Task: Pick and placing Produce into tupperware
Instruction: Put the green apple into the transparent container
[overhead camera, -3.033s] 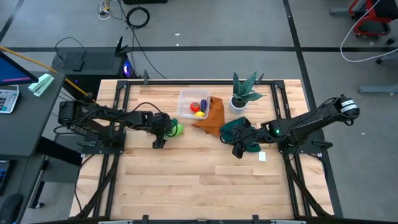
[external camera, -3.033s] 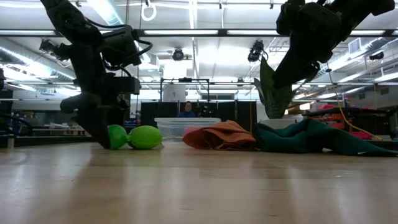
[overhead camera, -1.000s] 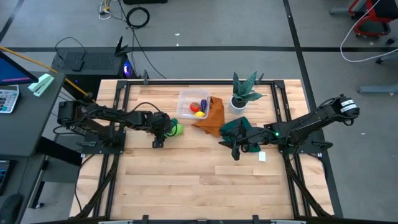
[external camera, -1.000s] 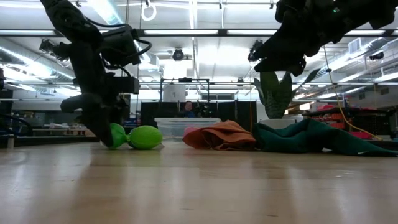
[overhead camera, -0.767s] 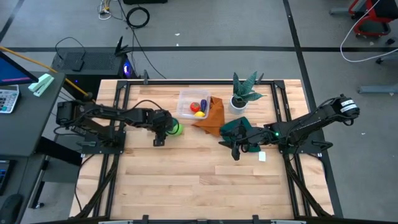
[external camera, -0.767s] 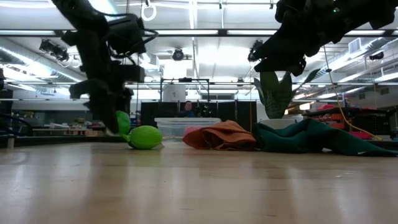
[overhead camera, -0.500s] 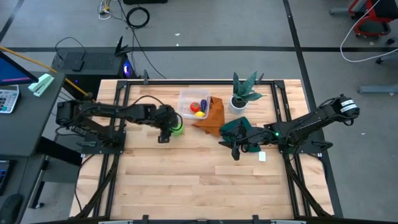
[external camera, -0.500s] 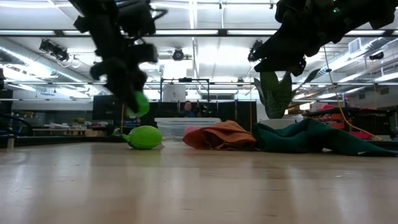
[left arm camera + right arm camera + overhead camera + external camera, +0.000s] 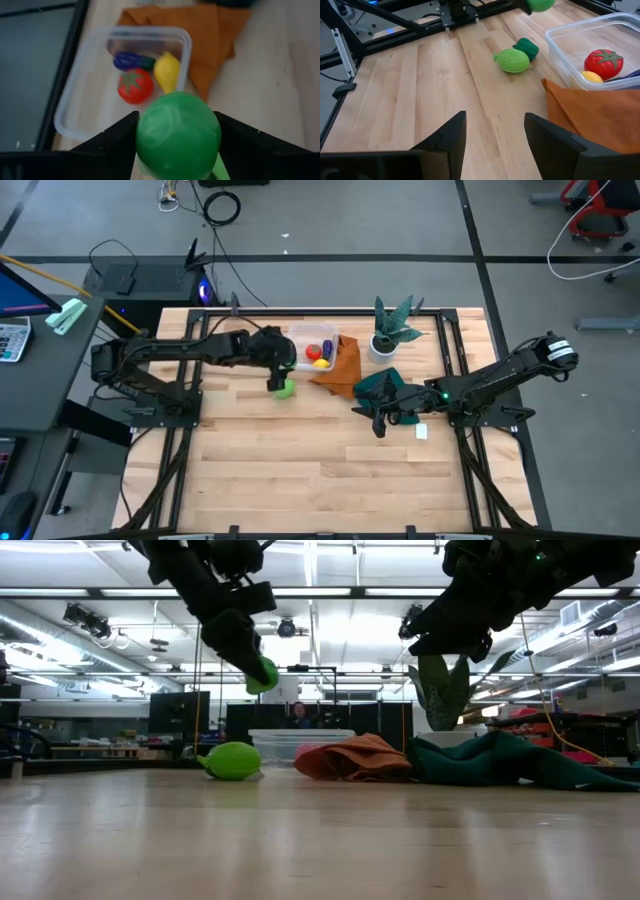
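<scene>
1. The green ball (image 9: 178,135) was clamped between the fingers of the left gripper (image 9: 175,145), lifted clear of the table (image 9: 330,470) and hanging just beside the near edge of the clear tub (image 9: 75,107).
2. The tub already held a red tomato (image 9: 135,86), a yellow lemon (image 9: 166,71) and a dark purple piece (image 9: 131,61), crowded towards the end beside the orange cloth (image 9: 210,35); the other end looked bare.
3. A second green piece (image 9: 513,60) lay on the wood just short of the tub, with what looked like a darker green bit (image 9: 527,48) touching it.
4. To do this step well, the arm probably needed to carry the ball over the rim to the bare end and let go low, so it would not bounce off the tomato or roll out.
5. The orange cloth touched one side of the tub, and the potted plant (image 9: 390,328) stood beyond it, so the open wood on the left arm's side was the safer way in.
6. The right gripper (image 9: 492,132) waited, fingers spread and holding nothing, over the dark green cloth (image 9: 385,390), well apart from the tub.
</scene>
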Robot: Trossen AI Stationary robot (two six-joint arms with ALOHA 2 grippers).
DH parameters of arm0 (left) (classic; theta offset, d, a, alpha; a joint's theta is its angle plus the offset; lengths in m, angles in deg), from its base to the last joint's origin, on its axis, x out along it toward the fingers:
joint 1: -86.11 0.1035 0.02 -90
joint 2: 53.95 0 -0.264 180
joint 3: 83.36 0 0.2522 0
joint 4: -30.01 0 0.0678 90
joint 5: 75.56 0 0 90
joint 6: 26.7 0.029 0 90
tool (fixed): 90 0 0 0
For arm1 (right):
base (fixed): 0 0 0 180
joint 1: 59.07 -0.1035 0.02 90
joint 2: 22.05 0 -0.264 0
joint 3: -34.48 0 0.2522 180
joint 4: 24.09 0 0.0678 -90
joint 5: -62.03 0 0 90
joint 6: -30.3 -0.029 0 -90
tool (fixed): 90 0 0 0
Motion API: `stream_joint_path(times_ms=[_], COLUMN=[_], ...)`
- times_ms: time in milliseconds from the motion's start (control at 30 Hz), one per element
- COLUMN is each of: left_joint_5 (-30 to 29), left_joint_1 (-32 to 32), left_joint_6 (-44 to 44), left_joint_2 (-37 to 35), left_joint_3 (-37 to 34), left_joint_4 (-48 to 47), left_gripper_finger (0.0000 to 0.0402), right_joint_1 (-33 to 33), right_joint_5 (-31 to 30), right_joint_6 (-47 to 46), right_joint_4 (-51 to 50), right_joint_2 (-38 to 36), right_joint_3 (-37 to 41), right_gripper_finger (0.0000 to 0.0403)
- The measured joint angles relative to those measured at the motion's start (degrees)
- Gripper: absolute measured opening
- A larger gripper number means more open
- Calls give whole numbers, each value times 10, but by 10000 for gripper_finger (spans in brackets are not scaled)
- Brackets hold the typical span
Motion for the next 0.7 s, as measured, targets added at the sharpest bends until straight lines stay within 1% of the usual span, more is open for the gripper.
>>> stream_joint_path(times_ms=[167,267,333,433,567,700], left_joint_5=[1,6,7,7,7,5], left_joint_1=[9,9,8,8,12,21], left_joint_6=[0,0,4,5,20,41], left_joint_2=[9,18,31,54,94,129], left_joint_3=[0,0,1,4,28,68], left_joint_4=[29,43,68,77,75,75], left_gripper_finger=[237,240,245,245,238,242], right_joint_1=[0,0,0,0,0,0], right_joint_5=[0,0,0,0,-1,0], right_joint_6=[0,-1,-1,-1,-4,-10], right_joint_4=[0,0,0,4,5,5], right_joint_2=[0,0,0,0,0,0], right_joint_3=[0,0,0,0,0,0], right_gripper_finger=[164,164,164,164,164,164])
